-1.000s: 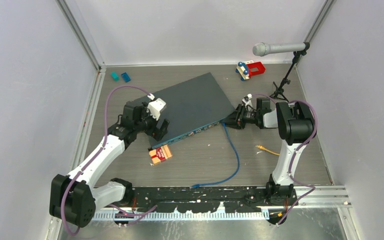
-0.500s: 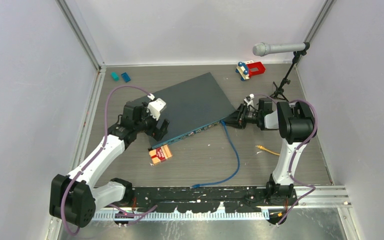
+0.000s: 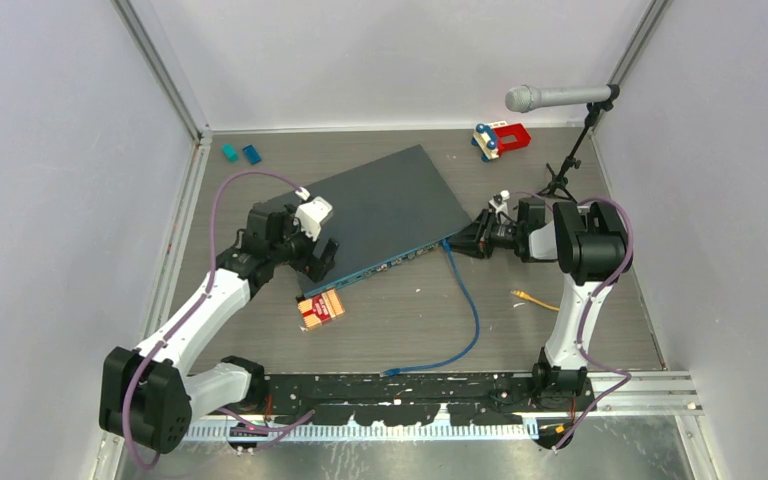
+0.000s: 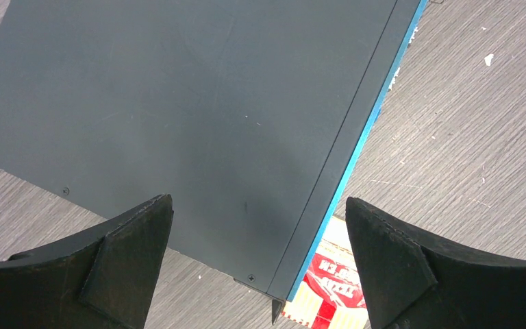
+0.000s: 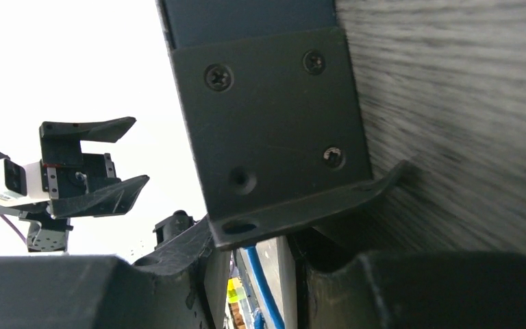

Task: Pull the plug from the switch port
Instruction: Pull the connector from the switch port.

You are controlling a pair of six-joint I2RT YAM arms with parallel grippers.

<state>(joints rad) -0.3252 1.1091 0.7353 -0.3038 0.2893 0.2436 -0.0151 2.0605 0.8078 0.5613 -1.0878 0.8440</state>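
Note:
The switch (image 3: pixel 380 210) lies slantwise mid-table, dark slate on top (image 4: pixel 178 103) with a teal front edge. A blue cable (image 3: pixel 470 310) runs from its right front corner towards the near edge. The plug is hidden behind the switch's mounting bracket (image 5: pixel 274 123). My right gripper (image 3: pixel 460 243) is at that corner, lying low. Its jaws stand partway closed either side of the cable (image 5: pixel 264 291); any contact is hidden (image 5: pixel 253 236). My left gripper (image 3: pixel 318 258) hangs wide open above the switch's left front corner (image 4: pixel 257 202), holding nothing.
A red and yellow printed box (image 3: pixel 321 308) lies against the switch's left front corner (image 4: pixel 325 288). A loose yellow cable (image 3: pixel 532 298) lies right of the blue one. A microphone on a stand (image 3: pixel 550 97), a red toy (image 3: pixel 501 139) and small teal blocks (image 3: pixel 241 153) sit at the back.
My right wrist has rolled a little and shifted slightly at the switch's corner. The cable end stays at the switch. The left arm has not moved.

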